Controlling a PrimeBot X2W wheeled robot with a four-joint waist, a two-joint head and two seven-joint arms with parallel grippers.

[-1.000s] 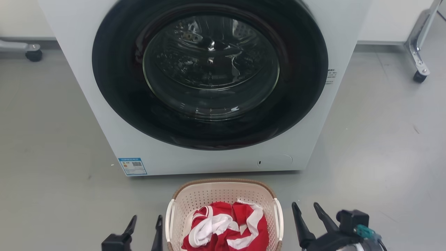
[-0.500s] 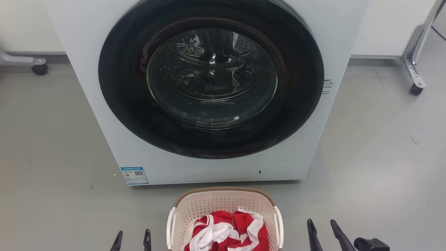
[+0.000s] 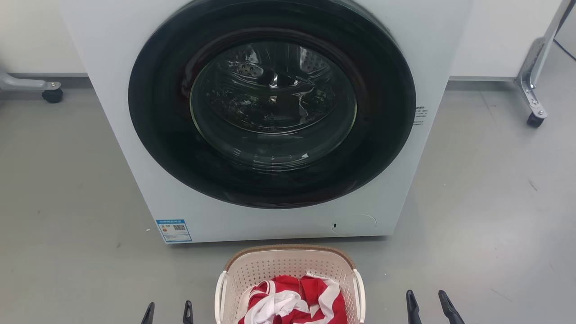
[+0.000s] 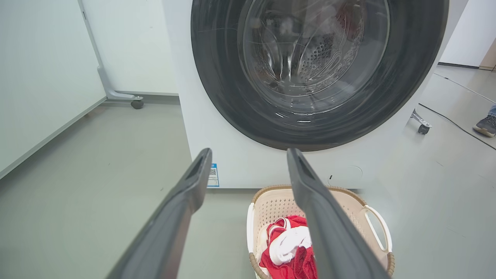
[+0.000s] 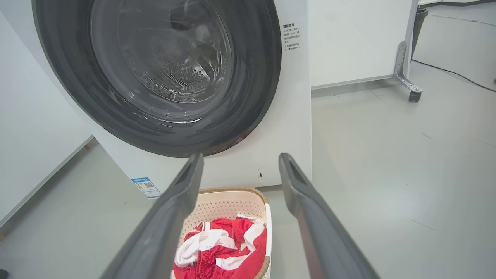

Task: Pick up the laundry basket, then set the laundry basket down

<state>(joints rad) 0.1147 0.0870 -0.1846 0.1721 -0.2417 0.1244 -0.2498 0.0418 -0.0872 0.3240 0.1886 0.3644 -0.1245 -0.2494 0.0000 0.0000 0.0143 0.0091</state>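
The laundry basket, rounded-rectangular perforated cream plastic with a brown woven-look rim and smooth white side handles, sits on the grey floor just before the white washing machine. It holds crumpled red-and-white cloth. The left gripper and right gripper flank it, fingers spread, empty.

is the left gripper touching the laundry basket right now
Apart. In the head view a strip of grey floor shows between the left gripper, fingers open, and the side handle of the laundry basket.
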